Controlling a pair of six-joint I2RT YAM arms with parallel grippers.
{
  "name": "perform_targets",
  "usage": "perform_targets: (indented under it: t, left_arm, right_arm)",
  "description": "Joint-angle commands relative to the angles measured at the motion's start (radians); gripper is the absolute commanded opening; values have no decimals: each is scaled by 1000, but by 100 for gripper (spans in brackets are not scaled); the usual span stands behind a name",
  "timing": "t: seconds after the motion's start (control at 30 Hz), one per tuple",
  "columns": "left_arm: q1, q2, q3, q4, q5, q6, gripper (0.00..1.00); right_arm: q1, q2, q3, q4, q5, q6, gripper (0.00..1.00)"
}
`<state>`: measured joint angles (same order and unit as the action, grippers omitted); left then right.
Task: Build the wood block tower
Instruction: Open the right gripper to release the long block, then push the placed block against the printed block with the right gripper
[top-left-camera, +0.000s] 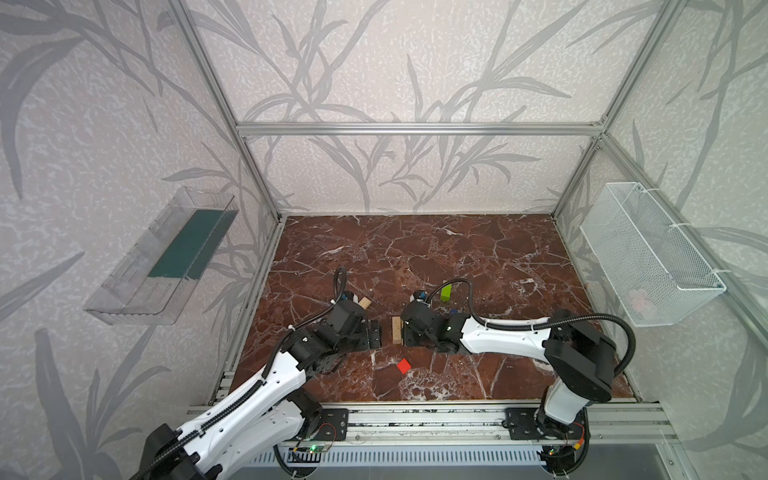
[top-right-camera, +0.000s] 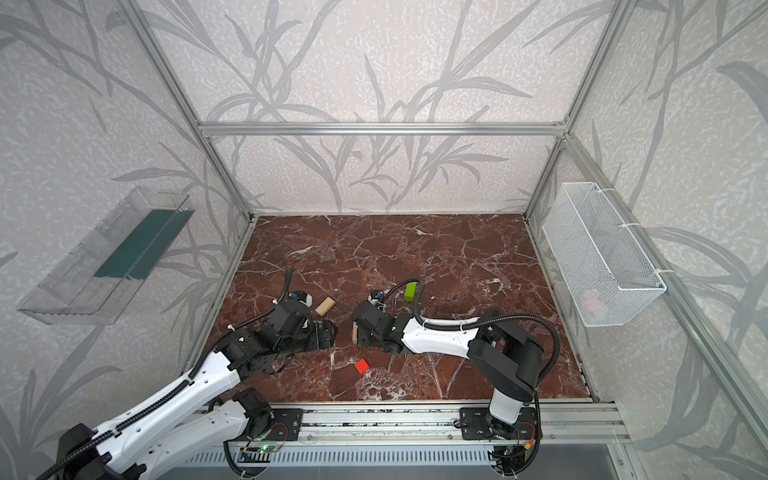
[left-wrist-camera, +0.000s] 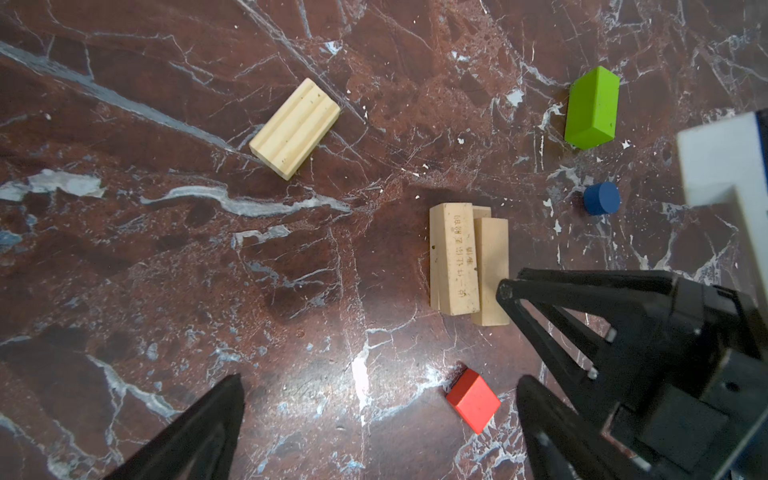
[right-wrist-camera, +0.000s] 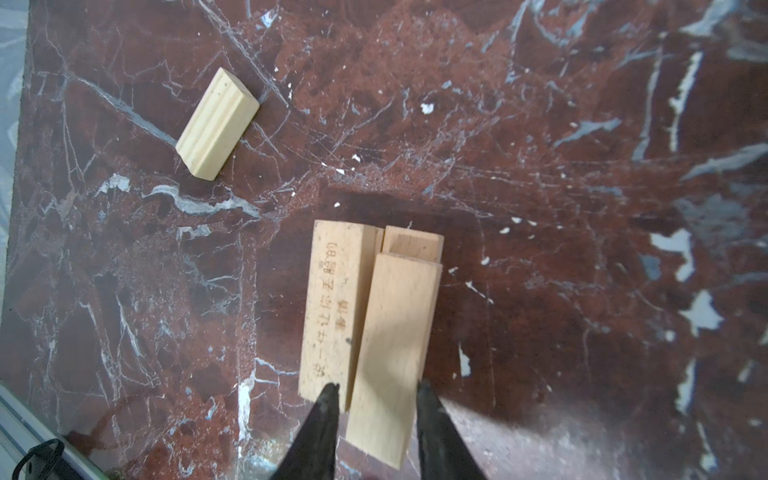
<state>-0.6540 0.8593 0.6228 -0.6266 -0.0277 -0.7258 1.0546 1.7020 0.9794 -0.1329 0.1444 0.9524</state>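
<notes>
A small stack of pale planks (top-left-camera: 397, 330) lies mid-table, between my two grippers. A printed plank (right-wrist-camera: 332, 307) stands on its edge. A plain plank (right-wrist-camera: 390, 353) rests beside it on a lower one. My right gripper (right-wrist-camera: 378, 395) is part open at the plain plank's near end, a fingertip by each long side. My left gripper (left-wrist-camera: 374, 415) hovers open just left of the stack, holding nothing. The red cube (left-wrist-camera: 473, 401) lies on the table near one of its fingers (left-wrist-camera: 540, 415). A ridged pale block (top-right-camera: 324, 306), the lime-green oblong (top-left-camera: 446, 292) and a small blue piece (left-wrist-camera: 601, 198) lie loose behind.
The marble table (top-left-camera: 478, 257) is walled on three sides by patterned panels. A clear plastic shelf (top-left-camera: 158, 257) hangs on the left wall and a white mesh basket (top-left-camera: 648, 253) on the right wall. An aluminium rail (top-left-camera: 415, 419) with both arm bases runs along the front edge.
</notes>
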Motion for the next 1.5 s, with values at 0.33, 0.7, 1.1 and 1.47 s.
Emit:
perform_targets:
  t: [0.33, 0.7, 1.1, 1.47]
  left_arm:
    - [4, 22, 28, -2, 15, 7, 100]
    - [4, 45, 32, 3, 27, 11, 100]
    - [4, 49, 29, 7, 29, 12, 100]
    - [4, 50, 29, 1, 25, 15, 100]
  right_arm:
    - [18, -93, -99, -4, -57, -31, 27]
    - [36, -36, -118, 57, -72, -24, 25]
    - [35, -1, -108, 88, -66, -32, 24]
    - [36, 24, -85, 53, -32, -52, 24]
